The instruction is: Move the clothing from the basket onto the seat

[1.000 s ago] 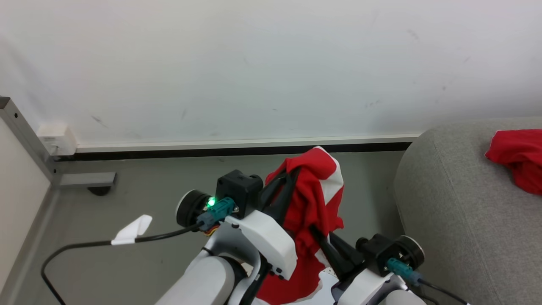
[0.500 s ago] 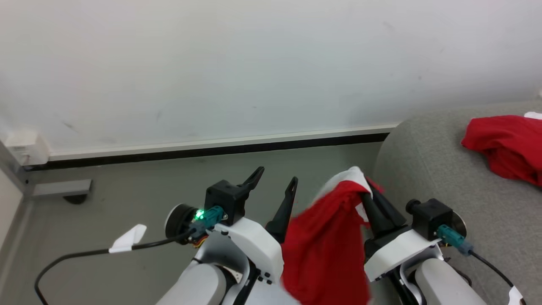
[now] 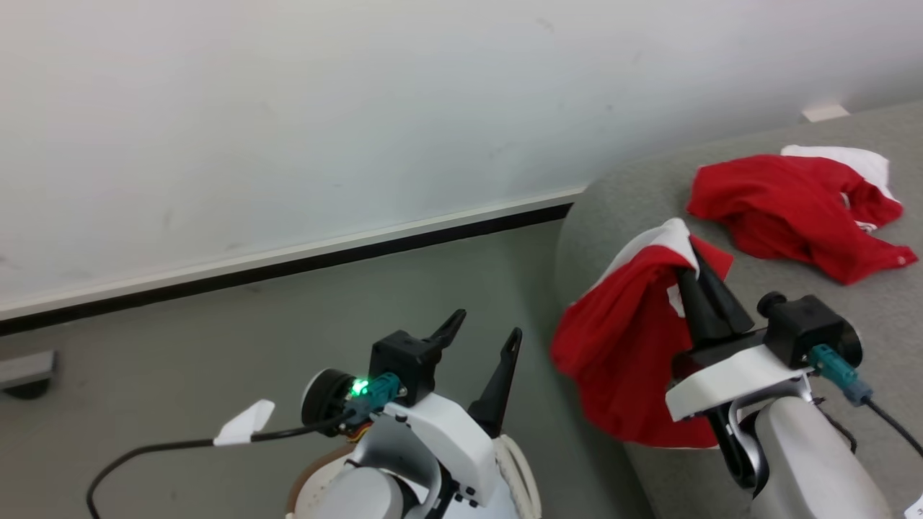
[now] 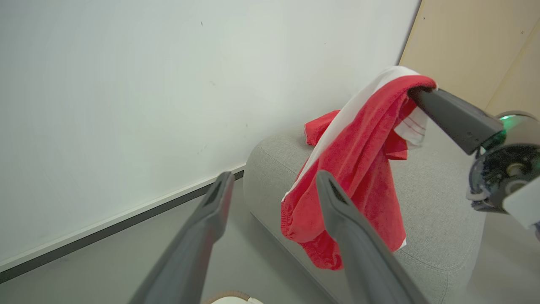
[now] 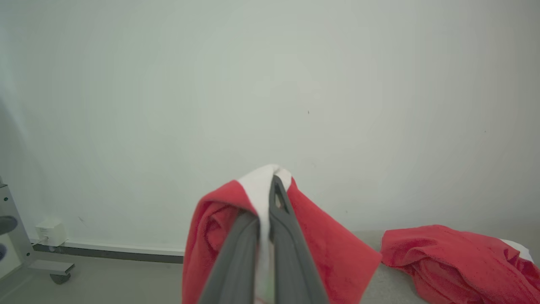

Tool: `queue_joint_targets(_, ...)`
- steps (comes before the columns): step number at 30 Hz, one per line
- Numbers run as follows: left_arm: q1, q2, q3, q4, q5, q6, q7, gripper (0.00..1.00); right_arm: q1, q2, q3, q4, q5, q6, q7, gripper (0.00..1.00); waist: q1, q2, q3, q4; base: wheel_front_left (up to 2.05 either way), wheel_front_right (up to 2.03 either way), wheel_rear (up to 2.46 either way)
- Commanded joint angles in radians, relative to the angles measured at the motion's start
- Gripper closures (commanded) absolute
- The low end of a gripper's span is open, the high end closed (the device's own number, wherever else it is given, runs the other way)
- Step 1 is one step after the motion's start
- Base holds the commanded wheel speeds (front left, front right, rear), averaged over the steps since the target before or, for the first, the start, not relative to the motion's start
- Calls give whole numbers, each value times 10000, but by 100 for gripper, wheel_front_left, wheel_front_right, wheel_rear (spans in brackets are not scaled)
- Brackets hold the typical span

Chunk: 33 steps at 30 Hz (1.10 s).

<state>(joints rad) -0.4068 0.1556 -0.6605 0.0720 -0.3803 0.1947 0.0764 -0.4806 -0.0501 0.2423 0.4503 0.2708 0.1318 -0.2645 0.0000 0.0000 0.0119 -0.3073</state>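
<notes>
Within the last second the left end effector [image 3: 487, 326] has let go. A moment ago both end effectors were closed on the same red and white garment [image 3: 627, 346] above the floor. Now the left one stands with its fingers spread wide and empty, apart from the cloth. The head camera has also swung toward the seat [image 3: 894, 310], so much of the apparent shift is the view turning.

The carry now rests on one arm. The right end effector [image 3: 694, 252] is clamped fully together on a white-edged fold at the top of the garment. The rest hangs down in front of the seat's near rounded edge, not yet resting on the cushion. Judging by this, the piece is close to its drop point but needs carrying further in over the cushion.

Another red garment [image 3: 786, 209] already lies crumpled on the seat, just beyond the held one.

A brown-rimmed pale curve under the left arm may be the basket [image 3: 301, 484]. Too little of it shows to tell what remains inside.
</notes>
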Motion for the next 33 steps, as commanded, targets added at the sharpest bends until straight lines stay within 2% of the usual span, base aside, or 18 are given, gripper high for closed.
queue_joint_targets(1, 68, -37, -46, 52, -13, 0, -111, 0, -173, -17, -174, -117, -182, -22, 5, 100, 0, 0, 90, -447, 0, 0, 0)
queue_joint_targets(10, -65, -325, -464, 174, 31, -136, -205, 0, -149, -14, -1170, -385, -607, -22, 5, 100, 0, 0, 233, -1223, 0, 0, 0)
queue_joint_targets(16, -214, -395, -669, 146, 122, -175, -151, 0, -208, -136, -1446, -433, -549, -22, 5, 100, 0, 0, 453, -1233, 0, 0, 0)
queue_joint_targets(20, -527, -405, -859, -13, 334, -216, 77, 0, -826, -407, -1563, -354, -653, -22, 5, 100, 0, 0, 1062, -1057, 0, 0, 0)
queue_joint_targets(29, -1685, -434, -1255, -97, 829, -459, 644, 0, -3638, -1449, -2745, 552, -352, -24, 5, 100, 0, 0, 2964, -303, 0, 0, 0)
queue_joint_targets(33, -2344, -455, -1393, -113, 1091, -595, 875, 0, -5712, -2334, -3882, 1706, -152, -24, 147, 100, 0, 0, 4030, 103, 0, 0, 0)
